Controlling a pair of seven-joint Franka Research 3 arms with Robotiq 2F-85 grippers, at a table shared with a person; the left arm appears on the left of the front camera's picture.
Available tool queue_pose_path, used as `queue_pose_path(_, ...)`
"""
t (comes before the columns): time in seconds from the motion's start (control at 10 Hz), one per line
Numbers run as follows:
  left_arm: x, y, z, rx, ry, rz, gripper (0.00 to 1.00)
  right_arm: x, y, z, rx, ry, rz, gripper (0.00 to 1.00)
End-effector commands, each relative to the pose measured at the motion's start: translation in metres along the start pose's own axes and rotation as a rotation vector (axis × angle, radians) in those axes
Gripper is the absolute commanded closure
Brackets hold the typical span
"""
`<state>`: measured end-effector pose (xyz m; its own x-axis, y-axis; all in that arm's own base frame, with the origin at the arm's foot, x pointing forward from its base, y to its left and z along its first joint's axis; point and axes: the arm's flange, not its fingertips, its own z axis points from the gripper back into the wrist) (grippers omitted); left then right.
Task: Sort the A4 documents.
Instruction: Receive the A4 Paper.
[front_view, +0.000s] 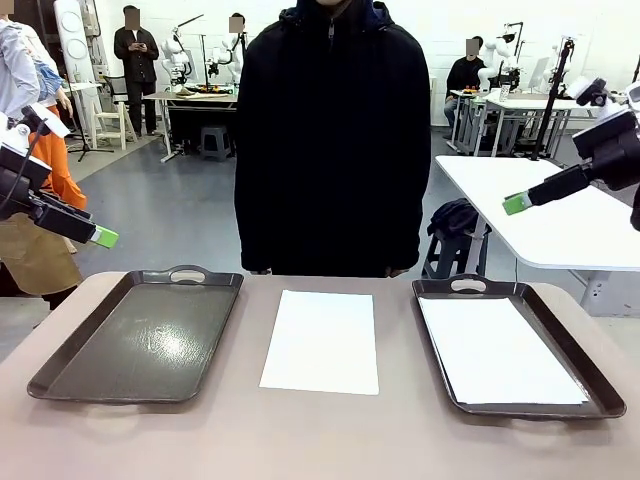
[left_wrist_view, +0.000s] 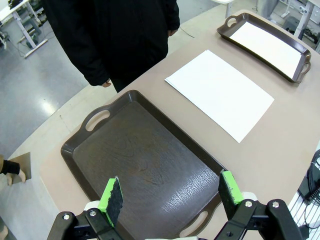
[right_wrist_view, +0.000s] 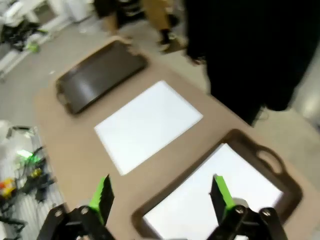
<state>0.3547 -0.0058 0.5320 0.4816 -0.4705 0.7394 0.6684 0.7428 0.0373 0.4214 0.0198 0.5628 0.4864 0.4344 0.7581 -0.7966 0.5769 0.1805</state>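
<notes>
One white A4 document (front_view: 322, 341) (left_wrist_view: 220, 92) (right_wrist_view: 148, 125) lies flat on the table between two dark trays. Another white sheet (front_view: 498, 351) (left_wrist_view: 269, 46) (right_wrist_view: 215, 197) lies inside the right tray (front_view: 596, 372) (left_wrist_view: 292, 76) (right_wrist_view: 280, 165). The left tray (front_view: 140, 335) (left_wrist_view: 145, 165) (right_wrist_view: 97, 75) holds nothing. My left gripper (front_view: 104, 237) (left_wrist_view: 170, 192) hangs open, high over the left tray. My right gripper (front_view: 516, 203) (right_wrist_view: 160, 192) is open too, raised above the right tray. A person in a black jacket (front_view: 332, 140) stands at the far edge.
The brown table (front_view: 320, 440) carries just the trays and paper. A white table (front_view: 560, 215) stands behind at the right. Cables (right_wrist_view: 25, 180) lie beyond the table's near side in the right wrist view.
</notes>
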Motion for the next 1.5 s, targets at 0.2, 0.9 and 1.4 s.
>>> queue_pose_path(0.2,-0.001,0.001,-0.001,-0.004,-0.003,0.002,0.0,-0.027,-0.014,-0.006,0.187,0.068,-0.021,0.0)
queue_pose_path(0.9,-0.001,0.001,-0.001,-0.004,-0.003,0.002,0.0,-0.035,-0.023,-0.009,0.107,0.055,-0.182,0.0)
queue_pose_path(1.4,-0.001,0.001,-0.001,-0.004,-0.003,0.002,0.0,-0.03,-0.01,0.002,0.141,0.076,-0.033,0.0)
